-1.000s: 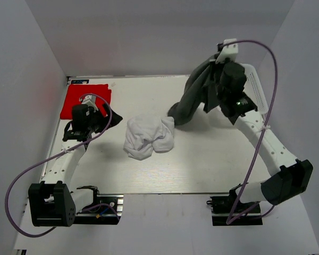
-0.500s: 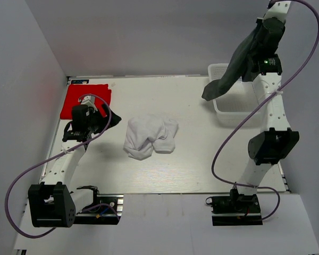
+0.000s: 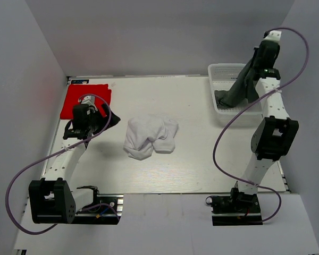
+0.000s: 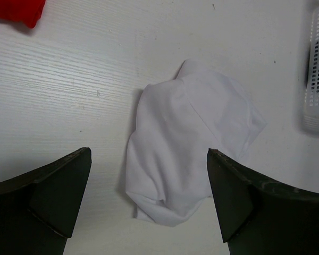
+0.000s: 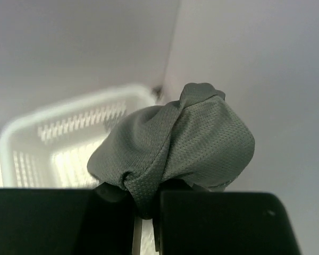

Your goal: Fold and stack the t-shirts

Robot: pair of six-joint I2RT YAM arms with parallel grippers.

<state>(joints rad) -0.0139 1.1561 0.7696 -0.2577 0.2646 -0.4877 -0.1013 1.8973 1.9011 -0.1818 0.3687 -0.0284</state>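
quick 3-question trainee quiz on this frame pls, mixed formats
1. True or false: the right fingers are shut on the dark grey t-shirt.
2. Where is the white t-shirt? A folded in the far left corner; B crumpled in the middle of the table; C hanging from the right arm.
3. Fill in: the dark grey t-shirt hangs down over the white lattice ____.
Key: 1 true; 2 B; 3 basket.
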